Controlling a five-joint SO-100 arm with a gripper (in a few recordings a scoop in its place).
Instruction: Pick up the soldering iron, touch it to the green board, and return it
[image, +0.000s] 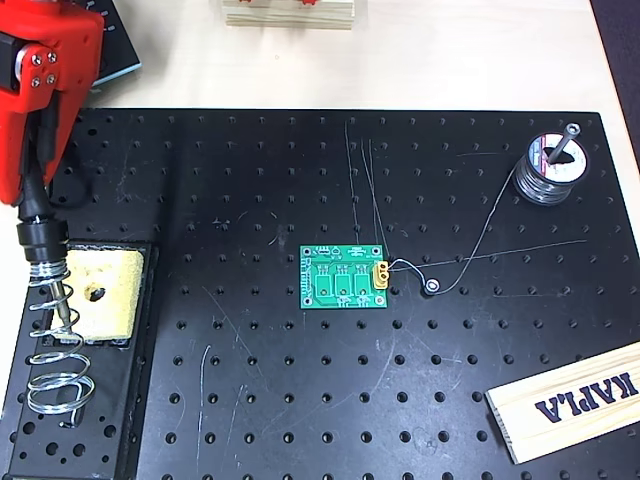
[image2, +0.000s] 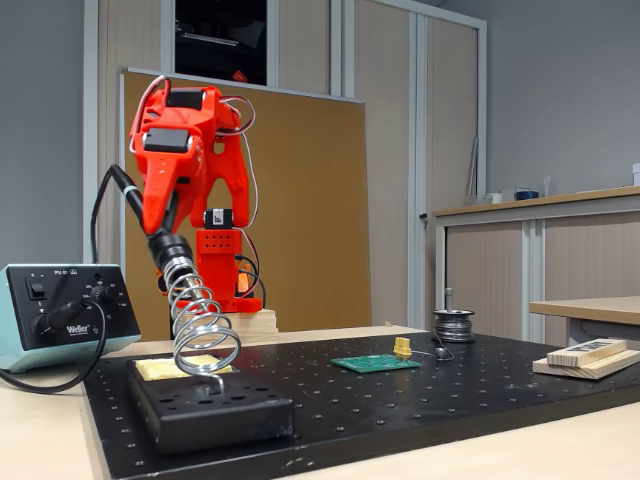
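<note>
The red gripper (image: 38, 150) hung over the left edge of the black plate (image: 300, 400), near its far-left corner in the overhead view. Its fingers were closed narrowly around the upper handle of the soldering iron (image: 48, 255), which stood slanted inside the coil holder (image: 55, 350), its metal tip pointing down through the wire loops. In the fixed view the gripper (image2: 165, 215) showed the same hold, with the holder's black collar (image2: 170, 248) just above the top loop of the coil (image2: 205, 335) and the black cable arching away from the handle toward the blue-grey soldering station (image2: 60, 310) on the desk beyond the plate's left edge.

The coil stood on a black base (image: 140, 400) at the plate's near-left corner, with a yellow sponge (image: 105, 295) set in that base just beside the coil.

The green board (image: 345, 278) lay flat near the middle of the plate, well apart from the gripper, with its yellow connector (image: 382, 273) on the right edge in the overhead view. Thin wire ran from that connector to a spool of solder (image: 548, 170) at the plate's far-right corner. A pale wooden block (image: 570, 400) marked KAPLA lay across the near-right corner of the plate, overhanging its right edge.
</note>
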